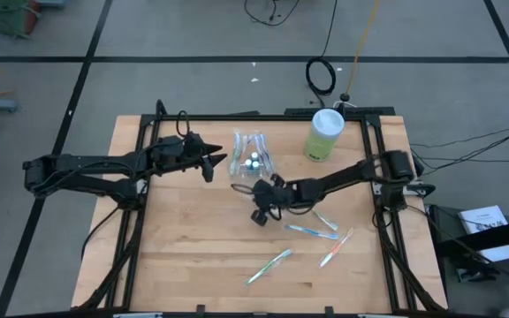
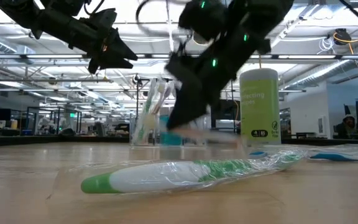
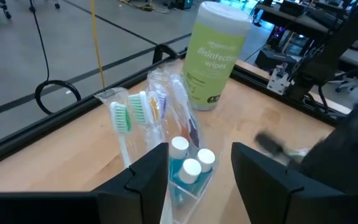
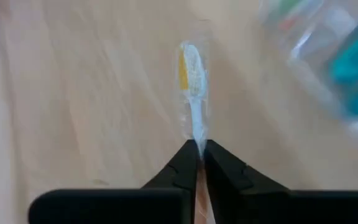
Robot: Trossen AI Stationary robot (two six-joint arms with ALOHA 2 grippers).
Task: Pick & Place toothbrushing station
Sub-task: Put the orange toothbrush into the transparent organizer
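Observation:
A clear container (image 1: 250,161) stands at the table's far middle with toothbrushes (image 3: 129,118) upright in it and small teal tubes (image 3: 188,169) with white caps. My left gripper (image 3: 199,174) hangs open above the table just left of it (image 1: 212,168), touching nothing. Just in front of the container, my right gripper (image 1: 244,188) is shut on a clear-wrapped toothbrush (image 4: 191,81) with a yellow-and-white head. Several more wrapped toothbrushes (image 1: 312,231) lie flat on the table's near right part. My right gripper pinches the wrapped toothbrush at its thin neck (image 4: 197,134), just behind the head, between its two fingertips (image 4: 182,162). The fingers slant downward from the table's right side and lie along the brush, whose head sticks out beyond them. Whether it is clear of the table I cannot tell.
A green-and-white canister of disinfecting wipes (image 1: 325,134) stands at the far right, behind the right arm. A green-and-white wrapped toothbrush (image 2: 185,173) lies near the front edge. The table's left half and near left corner are bare wood.

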